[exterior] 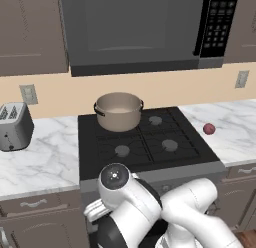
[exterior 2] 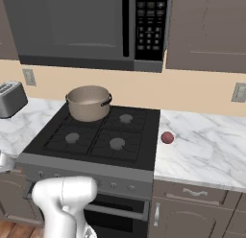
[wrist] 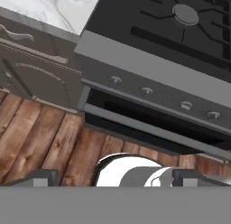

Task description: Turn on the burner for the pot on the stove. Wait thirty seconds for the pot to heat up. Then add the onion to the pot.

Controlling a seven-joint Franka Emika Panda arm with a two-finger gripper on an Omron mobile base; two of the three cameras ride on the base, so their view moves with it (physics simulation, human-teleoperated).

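Basically just the burner done so far: gripper [wrist: 113, 178] wide open, low below knobs [wrist: 146, 90]; pot's burner on, onion [exterior: 209, 128] on counter [exterior: 235, 132] beyond.

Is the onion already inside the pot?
No, the onion lies on the marble counter right of the stove, apart from the pot.

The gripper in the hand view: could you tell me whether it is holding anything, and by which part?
Nothing is held. The gripper is open, its fingertips apart with nothing between them. The onion lies on the counter.
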